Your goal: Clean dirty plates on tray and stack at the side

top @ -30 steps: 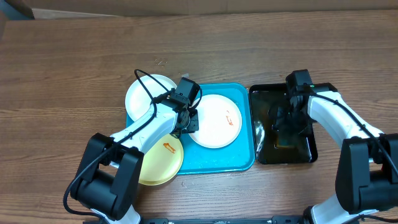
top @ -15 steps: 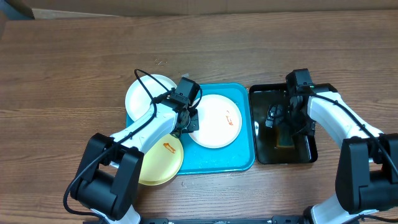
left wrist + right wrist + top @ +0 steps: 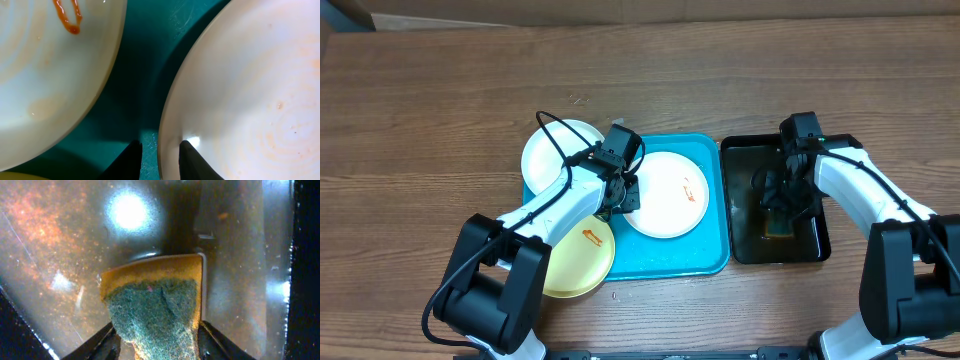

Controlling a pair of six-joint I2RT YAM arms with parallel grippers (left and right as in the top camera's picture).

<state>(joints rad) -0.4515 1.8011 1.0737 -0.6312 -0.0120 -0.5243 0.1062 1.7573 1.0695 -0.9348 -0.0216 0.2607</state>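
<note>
The turquoise tray (image 3: 712,252) holds a white plate (image 3: 665,193) with a red-orange smear. A second white plate (image 3: 555,150) overlaps the tray's far left corner. The pale yellow plate (image 3: 575,255), also smeared, lies at its front left and hangs partly off it. My left gripper (image 3: 625,196) straddles the left rim of the white plate on the tray; in the left wrist view its fingers (image 3: 159,157) sit on either side of that rim (image 3: 170,125). My right gripper (image 3: 782,198) is closing on a yellow-and-green sponge (image 3: 155,305) low over the black tray (image 3: 740,150).
The black glossy tray (image 3: 50,240) stands right of the turquoise tray and shows a wet, speckled film. Brown wooden table (image 3: 440,110) surrounds both trays. A smeared pale plate (image 3: 45,70) fills the left of the left wrist view.
My right gripper stayed at the sponge inside the black tray and closed a little. The left arm and the plates have not moved.
</note>
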